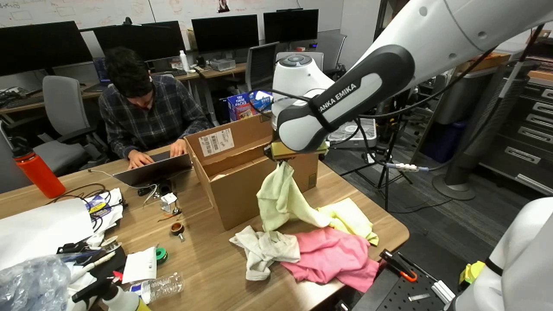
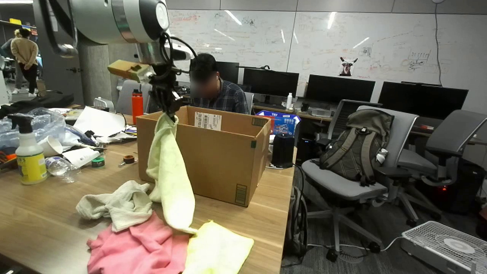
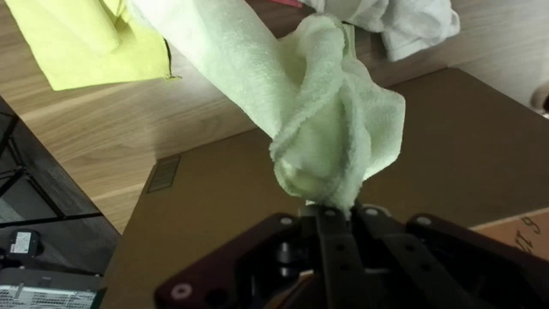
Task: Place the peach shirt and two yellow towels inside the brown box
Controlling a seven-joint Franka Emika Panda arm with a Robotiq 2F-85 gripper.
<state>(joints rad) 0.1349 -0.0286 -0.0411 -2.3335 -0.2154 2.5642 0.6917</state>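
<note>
My gripper (image 3: 351, 211) is shut on one pale yellow towel (image 2: 171, 171). The towel hangs in folds outside the brown box (image 2: 217, 163), in front of a long wall, in both exterior views. Its lower end reaches down to the second yellow towel (image 1: 348, 216), which lies on the table; whether they touch is unclear. The fingertips are close to rim height beside that wall. The box stands upright with its top open and a white label inside. A small pale patch (image 1: 218, 176) shows inside; I cannot tell what it is. The peach shirt is hidden or out of view.
A bright pink cloth (image 1: 330, 255) and a whitish cloth (image 1: 268, 250) lie in front of the box. A person (image 1: 151, 103) works at a laptop (image 1: 155, 170) beside it. A spray bottle (image 2: 28, 152), plastic bottle and papers crowd one table side.
</note>
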